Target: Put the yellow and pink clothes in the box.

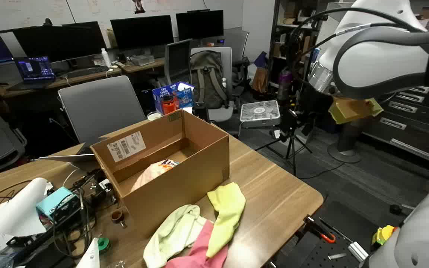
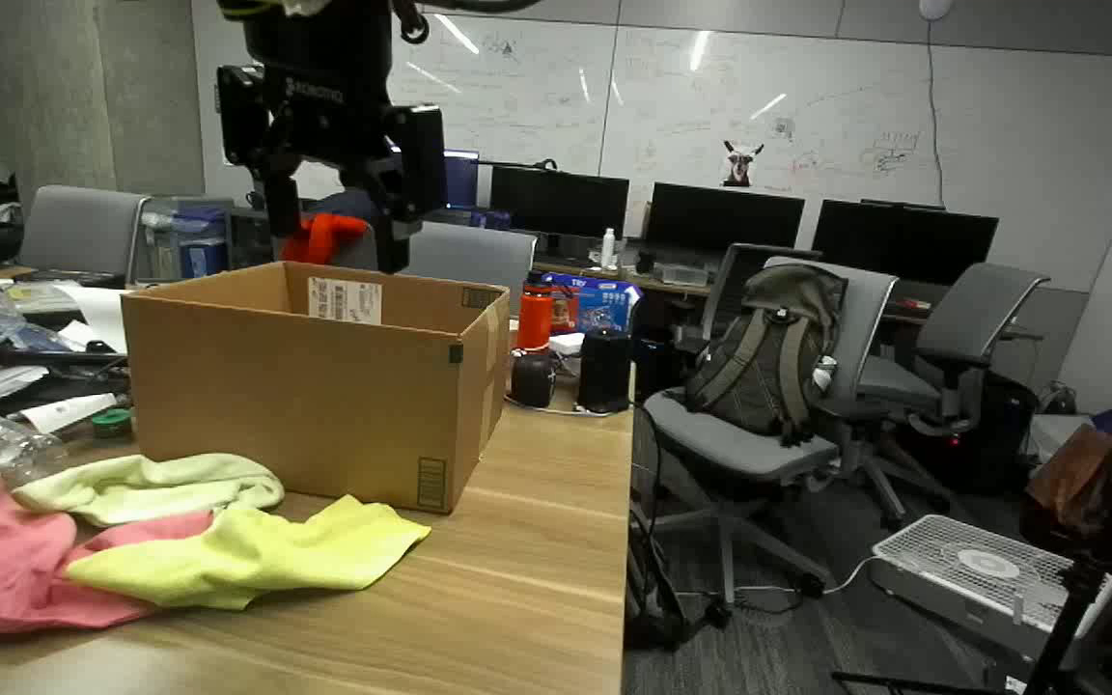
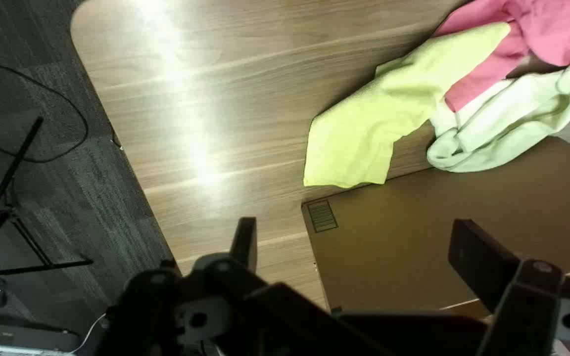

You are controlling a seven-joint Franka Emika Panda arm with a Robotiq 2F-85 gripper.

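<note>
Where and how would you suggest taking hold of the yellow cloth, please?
I'd come from above and pinch the rumpled middle of the yellow cloth: its folds should give purchase, while one end overlaps the pink cloth, which might get caught.

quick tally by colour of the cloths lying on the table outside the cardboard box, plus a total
Lemon yellow cloth: 1
Rose pink cloth: 1
Pale lime-green cloth: 1
Total: 3
</note>
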